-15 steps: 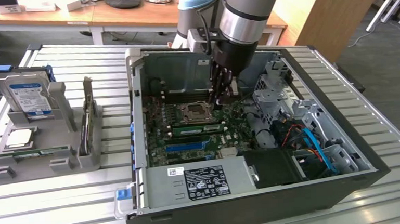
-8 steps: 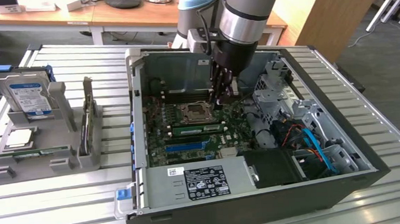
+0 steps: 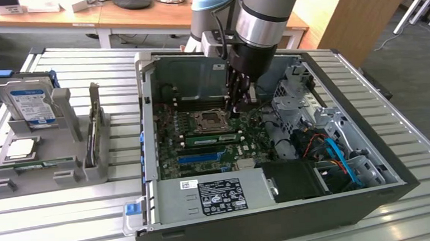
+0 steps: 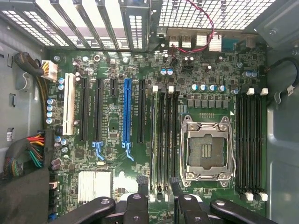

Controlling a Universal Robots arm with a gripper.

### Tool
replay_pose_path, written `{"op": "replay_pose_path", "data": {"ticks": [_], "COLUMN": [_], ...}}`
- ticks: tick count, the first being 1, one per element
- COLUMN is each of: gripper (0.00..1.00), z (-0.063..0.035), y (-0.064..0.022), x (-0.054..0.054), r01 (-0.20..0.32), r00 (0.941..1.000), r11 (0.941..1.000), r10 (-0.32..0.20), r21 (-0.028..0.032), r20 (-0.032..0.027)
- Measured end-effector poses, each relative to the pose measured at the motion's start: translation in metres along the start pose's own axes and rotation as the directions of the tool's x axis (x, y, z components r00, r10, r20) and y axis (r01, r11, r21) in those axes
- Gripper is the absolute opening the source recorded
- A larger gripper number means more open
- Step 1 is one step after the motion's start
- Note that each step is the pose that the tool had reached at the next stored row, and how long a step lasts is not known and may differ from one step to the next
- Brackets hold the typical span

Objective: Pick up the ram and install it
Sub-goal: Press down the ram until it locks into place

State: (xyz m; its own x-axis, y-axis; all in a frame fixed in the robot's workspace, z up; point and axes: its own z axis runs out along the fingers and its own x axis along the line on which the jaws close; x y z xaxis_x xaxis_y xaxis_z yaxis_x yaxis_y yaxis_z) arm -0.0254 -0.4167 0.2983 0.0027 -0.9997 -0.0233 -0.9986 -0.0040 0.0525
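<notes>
Ram point(image 3: 212, 138) looks seated at the socket's point(image 3: 209, 120) six o'clock, exterior view; gripper point(image 4: 157, 183) hovers close above, spread wide, empty. Install seems about done.

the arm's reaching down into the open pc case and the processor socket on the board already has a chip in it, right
Not quite. The arm does reach down into the open case, but the processor socket is empty: the wrist view shows its bare contacts inside the metal frame.

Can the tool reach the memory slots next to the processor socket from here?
Probably yes: the tool hangs open directly above the memory slots, beside the processor socket, with no cable or card between.
</notes>
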Motion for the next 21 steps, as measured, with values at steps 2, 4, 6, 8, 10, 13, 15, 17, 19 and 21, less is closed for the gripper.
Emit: {"op": "replay_pose_path", "data": {"ticks": [2, 4, 6, 8, 10, 13, 15, 17, 19, 21], "gripper": [0.31, 0.31, 0.31, 0.29, 0.23, 0.11, 0.11, 0.11, 0.11, 0.11], "z": [0.0, 0.0, 0.0, 0.0, 0.0, 0.0, 0.0, 0.0, 0.0, -0.0001], "y": [0.0, 0.0, 0.0, 0.0, 0.0, 0.0, 0.0, 0.0, -0.0002, -0.0011], "x": [0.0, 0.0, 0.0, 0.0, 0.0, 0.0, 0.0, 0.0, 0.0, 0.0], "r01": [0.0, 0.0, 0.0, 0.0, 0.0, 0.0, 0.0, 0.0, 0.0, 0.0], "r00": [1.0, 1.0, 1.0, 1.0, 1.0, 1.0, 1.0, 1.0, 1.0, 1.0], "r11": [1.0, 1.0, 1.0, 1.0, 1.0, 1.0, 1.0, 1.0, 1.0, 1.0], "r10": [0.0, 0.0, 0.0, 0.0, 0.0, 0.0, 0.0, 0.0, 0.0, 0.0], "r21": [0.0, 0.0, 0.0, 0.0, 0.0, 0.0, 0.0, 0.0, 0.0, 0.0], "r20": [-0.0001, 0.0, 0.0, 0.0, 0.0, 0.0, 0.0, 0.0, 0.0, 0.0]}}
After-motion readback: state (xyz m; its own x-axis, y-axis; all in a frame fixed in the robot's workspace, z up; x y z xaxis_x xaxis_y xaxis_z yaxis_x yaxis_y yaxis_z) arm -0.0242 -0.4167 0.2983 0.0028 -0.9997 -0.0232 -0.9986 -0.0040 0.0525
